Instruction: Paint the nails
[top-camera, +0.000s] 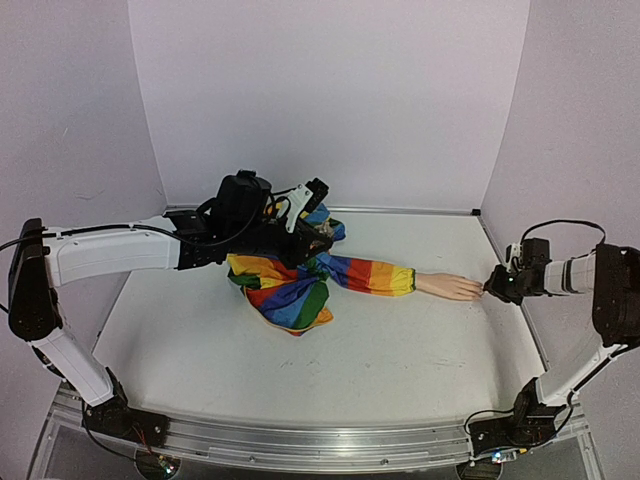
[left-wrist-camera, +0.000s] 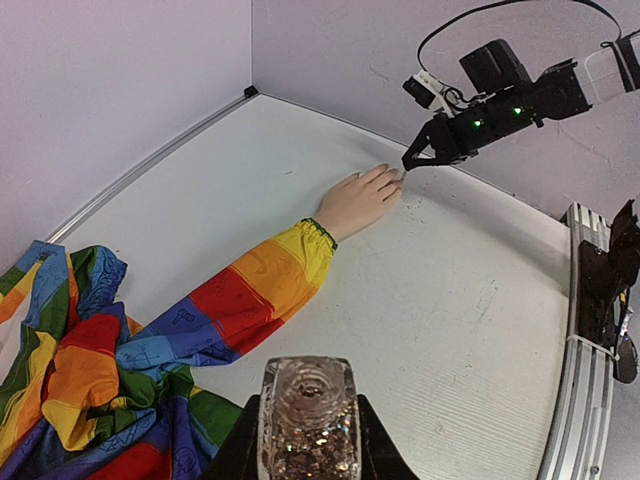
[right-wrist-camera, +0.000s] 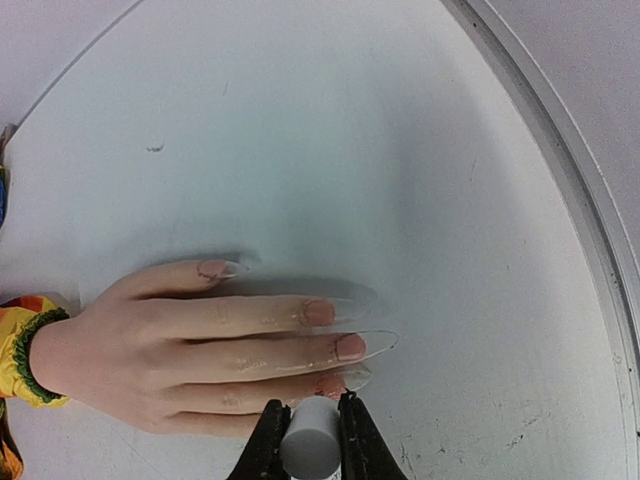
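Nearest my right wrist camera is a grey cap, clamped between the jaws of my right gripper. I take it for the handle of the polish brush. The bristles, if they are there, are hidden beneath it, so I cannot say whether they touch anything.

I hold it low and pointed at the hand, which lies palm down and flat on the table with its fingers stretched toward me. That pose offers the nails upward, side by side, where a brush can reach each in turn. The cap sits over the finger closest to the lens, just short of its tip, so I judge that nail to be the one in hand. The nails look pinkish under long clear tips, but I cannot tell how many carry fresh polish.

My left gripper is well apart from all this, back by the bunched end of the sleeve. It is closed around a clear bottle with glitter inside, held upright and open-mouthed. I judge that I hold it there so it cannot tip and so the brush has somewhere steady to dip. The striped cloth lies slack on the table and nothing pins the hand, so a hard stroke could nudge it. Light pressure is called for.
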